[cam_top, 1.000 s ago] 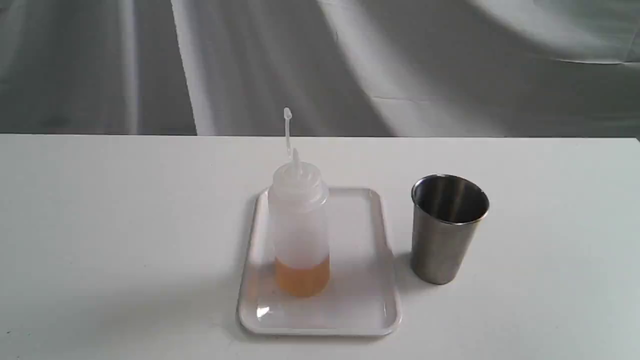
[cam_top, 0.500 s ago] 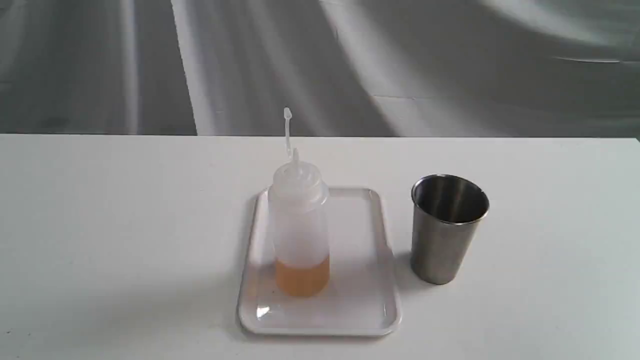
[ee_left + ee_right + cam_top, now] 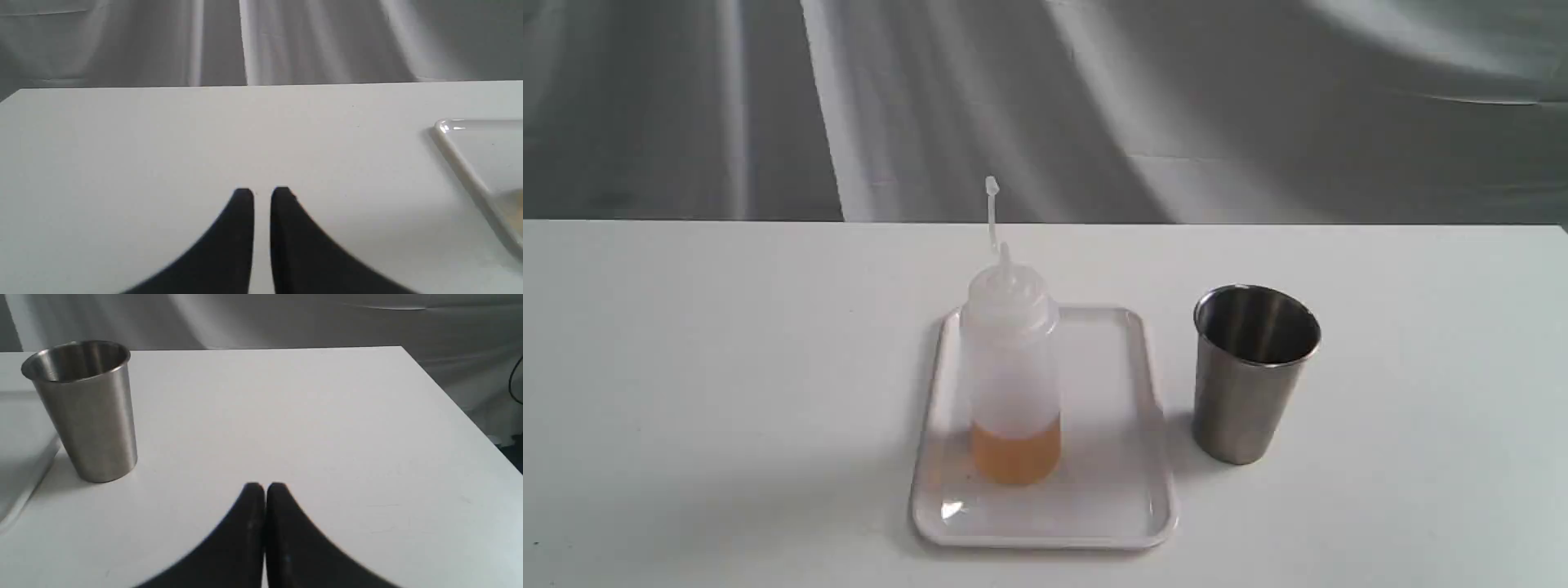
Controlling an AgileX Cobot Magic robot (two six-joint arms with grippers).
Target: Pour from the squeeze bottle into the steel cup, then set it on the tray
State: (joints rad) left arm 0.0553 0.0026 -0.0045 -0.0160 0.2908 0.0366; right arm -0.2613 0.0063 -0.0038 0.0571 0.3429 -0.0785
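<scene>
Holding amber liquid (image 3: pixel 1016 453), whitish squeeze bottle (image 3: pixel 1011 371) stands on tray (image 3: pixel 1112 490); left fingers (image 3: pixel 239 232) narrow, right fingers (image 3: pixel 249 526) closed.

For your record, the visible parts of the robot are the finger pairs on the two arms. The matt black, two-fingered left gripper (image 3: pixel 262 192) has fingers (image 3: pixel 241 237) with broad bases. They sweep inward in a concave curve and narrow to blunt, squared tips. The matt black, two-fingered right gripper (image 3: pixel 265 486) has fingers (image 3: pixel 290 535) of the same curved, tapering outline with slightly rounder tips. One of these carries a faint pale speck. All surfaces look plain and uniformly dark.
</scene>
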